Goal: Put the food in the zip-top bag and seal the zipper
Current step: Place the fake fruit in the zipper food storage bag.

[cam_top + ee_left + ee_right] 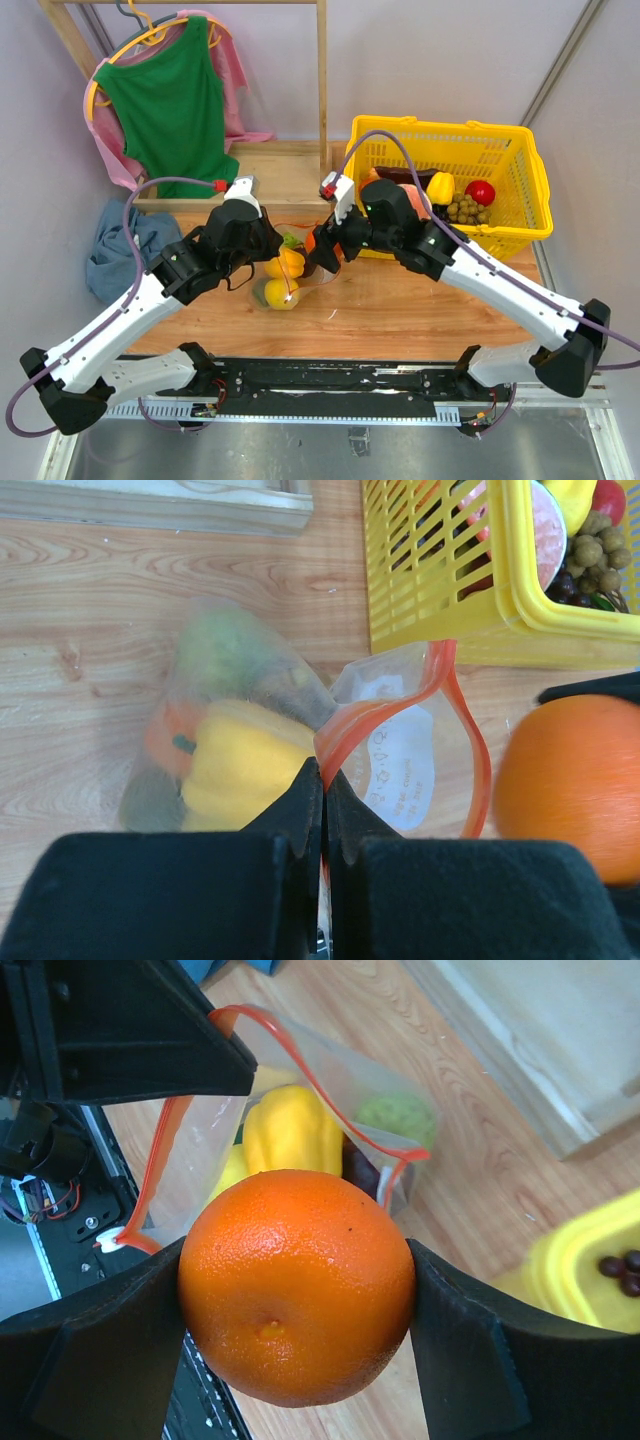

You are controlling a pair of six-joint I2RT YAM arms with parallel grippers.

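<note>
Left gripper (322, 785) pressed together, pinching zipper (352, 728). Right gripper (297, 1260) spread, clamping orange (290, 1305); bag (205, 1150) at 12 o'clock. Left arm (130, 308) and right arm (505, 285) angled inward.

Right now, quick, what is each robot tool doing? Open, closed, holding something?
Left tool: closed, pinching the zipper of the zip-top bag.
Right tool: closed around the orange.

Top view: fixed high at the near edge, looking down across the whole surface (400, 310).
Left wrist: very close, facing the bag (400, 760) mouth.
Right wrist: very close over the orange (297, 1285).
Shared: bag, orange.
</note>
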